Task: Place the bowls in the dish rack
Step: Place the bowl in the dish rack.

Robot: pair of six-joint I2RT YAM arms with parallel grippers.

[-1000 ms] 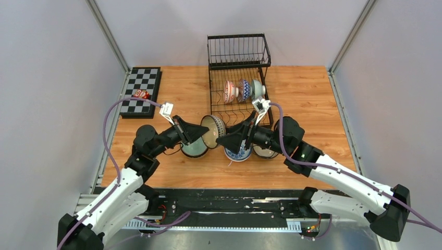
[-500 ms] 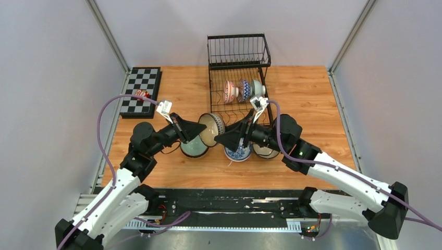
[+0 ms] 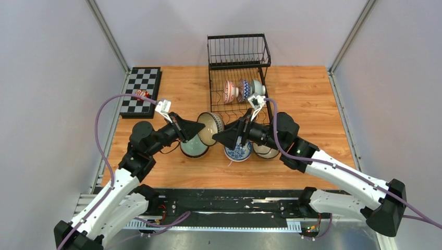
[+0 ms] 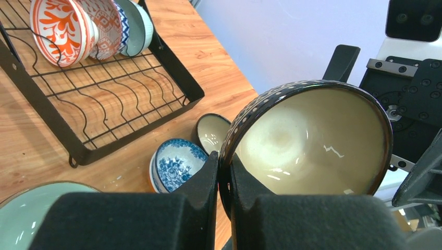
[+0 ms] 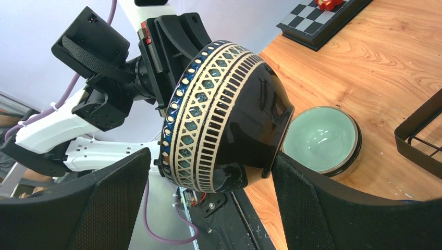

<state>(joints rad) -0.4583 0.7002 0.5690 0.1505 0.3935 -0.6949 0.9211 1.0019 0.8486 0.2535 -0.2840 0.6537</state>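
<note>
My left gripper (image 3: 200,128) is shut on the rim of a dark bowl (image 3: 211,128) with a cream inside (image 4: 312,146) and a patterned outside (image 5: 224,114), held on edge above the table. My right gripper (image 3: 216,137) is open, its fingers (image 5: 112,203) on either side of that bowl. The black wire dish rack (image 3: 237,99) stands at the back and holds three bowls on edge (image 3: 242,89). On the table lie a pale green bowl (image 3: 194,148), a blue-patterned bowl (image 3: 238,152) and a cream dark-rimmed bowl (image 3: 265,151).
A black-and-white checkerboard (image 3: 139,89) with a small red object (image 3: 140,94) lies at the back left. The rack's upper wire basket (image 3: 238,50) stands upright at the back. Grey walls close the sides.
Both grippers with the dark bowl between them have shifted slightly left and back; the right gripper has moved closer around the bowl.
</note>
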